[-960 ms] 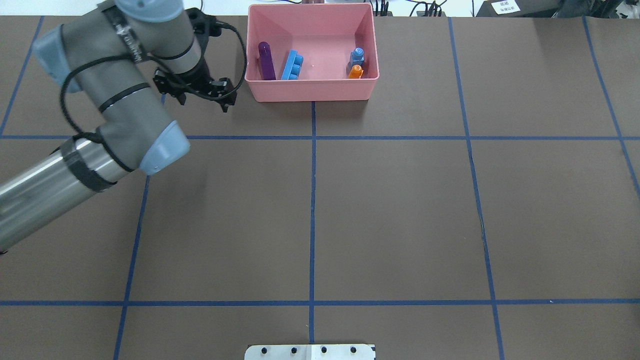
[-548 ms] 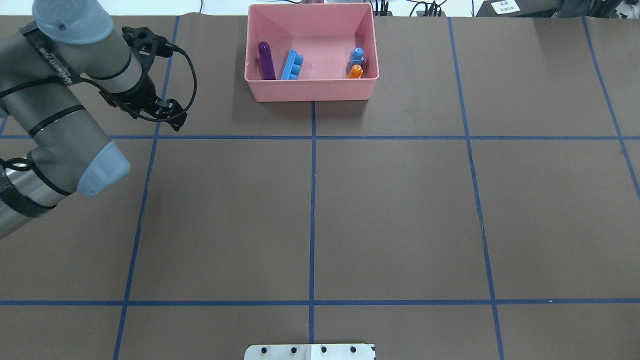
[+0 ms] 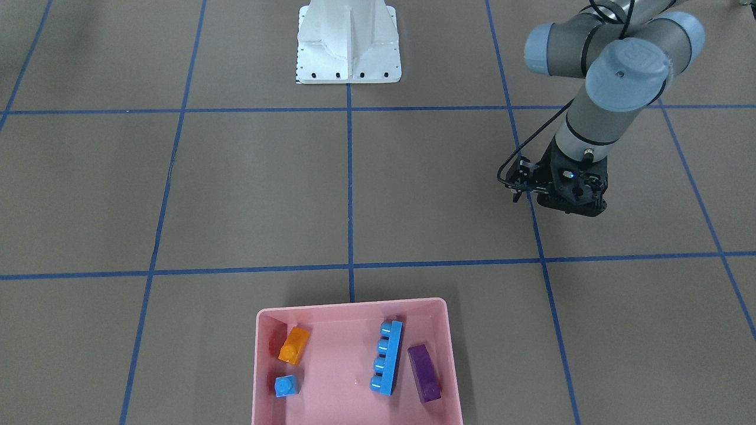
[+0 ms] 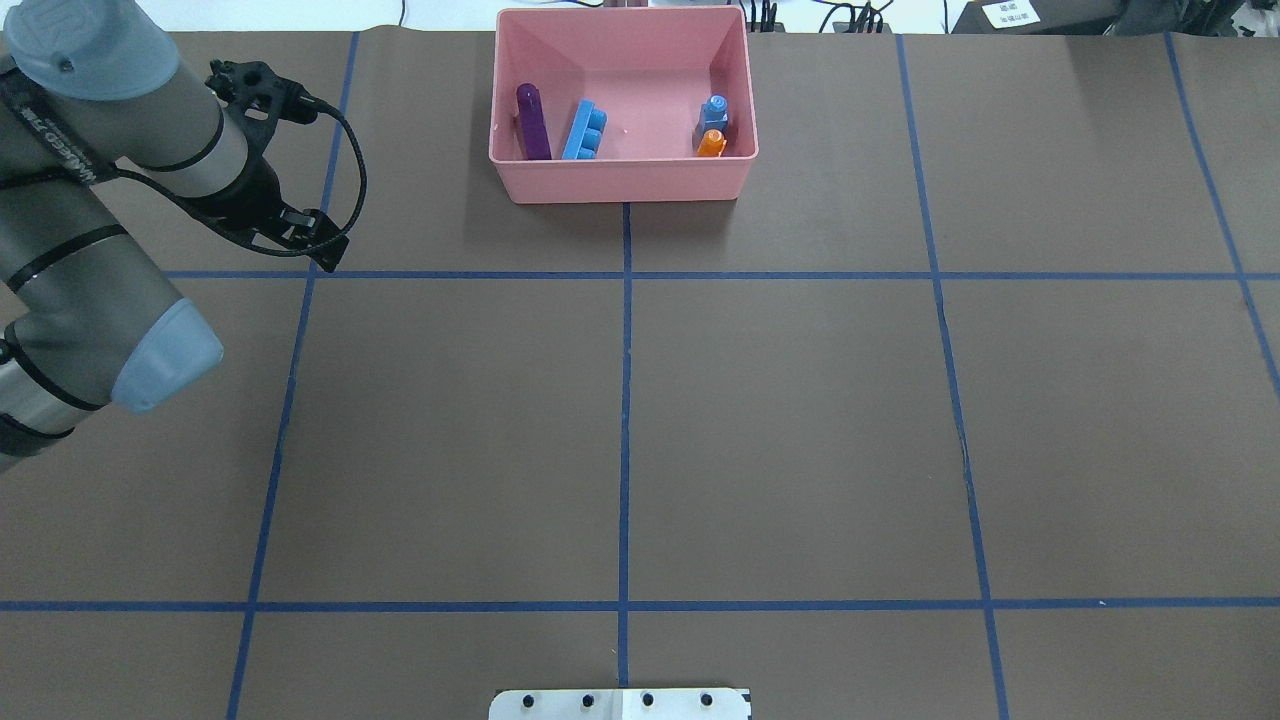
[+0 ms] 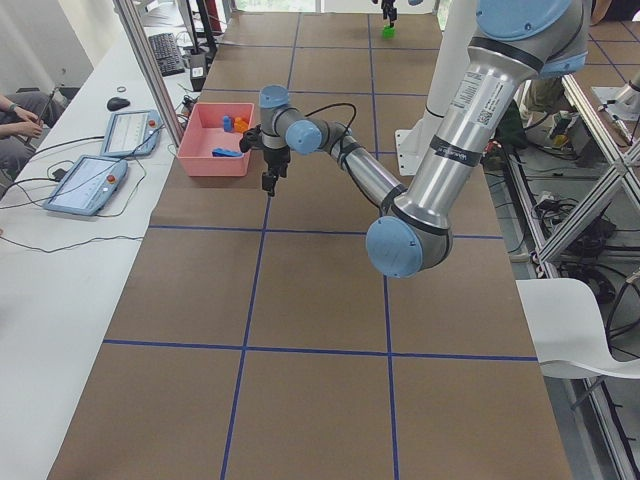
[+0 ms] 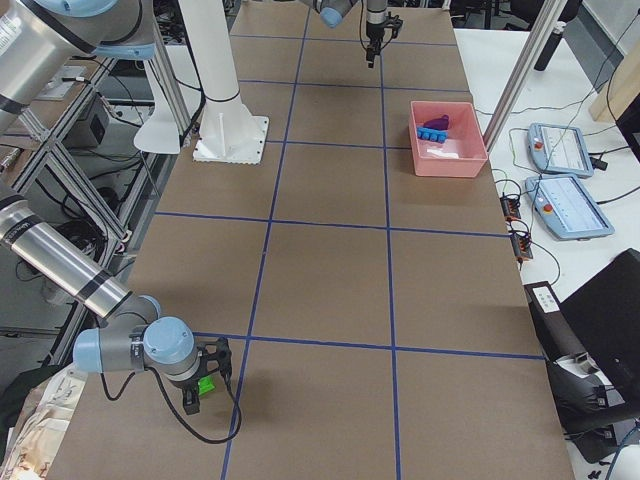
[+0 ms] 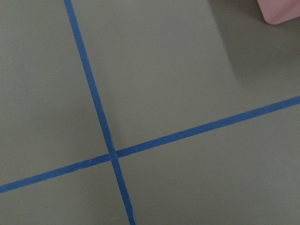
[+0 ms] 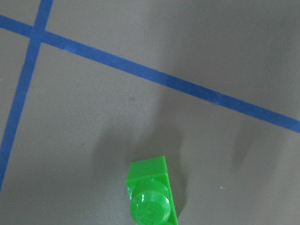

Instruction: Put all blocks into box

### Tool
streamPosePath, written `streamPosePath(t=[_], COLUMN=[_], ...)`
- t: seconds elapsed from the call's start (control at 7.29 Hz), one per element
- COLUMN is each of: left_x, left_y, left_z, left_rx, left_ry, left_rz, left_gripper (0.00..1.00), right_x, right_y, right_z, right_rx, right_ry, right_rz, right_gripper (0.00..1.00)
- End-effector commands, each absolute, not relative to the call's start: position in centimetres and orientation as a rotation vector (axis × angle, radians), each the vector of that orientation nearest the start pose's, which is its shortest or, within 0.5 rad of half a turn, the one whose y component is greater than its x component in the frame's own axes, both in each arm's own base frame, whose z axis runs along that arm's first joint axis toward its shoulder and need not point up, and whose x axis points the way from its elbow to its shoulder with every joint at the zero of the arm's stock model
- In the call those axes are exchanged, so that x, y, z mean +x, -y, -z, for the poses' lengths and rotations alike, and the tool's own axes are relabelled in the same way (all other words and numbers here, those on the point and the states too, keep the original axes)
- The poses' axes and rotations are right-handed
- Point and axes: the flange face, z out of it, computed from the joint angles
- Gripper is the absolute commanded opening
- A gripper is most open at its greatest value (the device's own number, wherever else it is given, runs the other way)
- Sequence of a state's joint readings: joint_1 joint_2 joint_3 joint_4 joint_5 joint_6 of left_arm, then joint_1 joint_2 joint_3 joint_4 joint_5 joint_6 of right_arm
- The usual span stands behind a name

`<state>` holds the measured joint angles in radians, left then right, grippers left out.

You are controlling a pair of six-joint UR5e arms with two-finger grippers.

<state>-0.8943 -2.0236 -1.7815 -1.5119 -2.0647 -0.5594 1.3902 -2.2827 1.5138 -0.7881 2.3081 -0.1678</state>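
The pink box (image 4: 620, 185) stands at the table's far edge and also shows in the front view (image 3: 354, 306). In it lie a purple brick (image 4: 532, 122), a long blue brick (image 4: 585, 131), a small blue brick (image 4: 715, 110) and an orange brick (image 4: 711, 144). My left gripper (image 4: 322, 252) hangs empty over bare table to the box's left, its jaws apart. A green brick (image 8: 151, 194) lies on the table far to my right, out of the overhead view. My right gripper (image 6: 200, 388) is right at it (image 6: 207, 385); it is open.
Blue tape lines (image 4: 625, 400) divide the brown table into squares. The white robot base (image 3: 348, 41) stands at the near middle edge. The box's corner (image 7: 281, 9) shows at the top right of the left wrist view.
My left arm has swung left and back toward me, away from the box. The bricks in the box have not moved.
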Motion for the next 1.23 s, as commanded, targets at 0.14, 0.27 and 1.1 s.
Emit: streamPosePath(t=[0.14, 0.27, 1.1], left_x=[32.6, 32.5, 32.5], left_y=[54.1, 54.1, 54.0], left_z=[-31.7, -31.6, -31.5], left_rx=[0.204, 0.206, 0.207], left_ry=[-0.741, -0.742, -0.743], left_rz=[-0.260, -0.259, -0.260], left_gripper=[1.00, 1.00, 1.00], right_x=[3.8, 3.5, 3.1], right_y=[12.4, 13.1, 14.8], right_z=[-83.1, -82.9, -83.0], right_rx=[-0.015, -0.014, 0.004], right_ry=[0.837, 0.848, 0.803], right_rz=[0.291, 0.290, 0.343], right_gripper=[0.67, 0.63, 0.51])
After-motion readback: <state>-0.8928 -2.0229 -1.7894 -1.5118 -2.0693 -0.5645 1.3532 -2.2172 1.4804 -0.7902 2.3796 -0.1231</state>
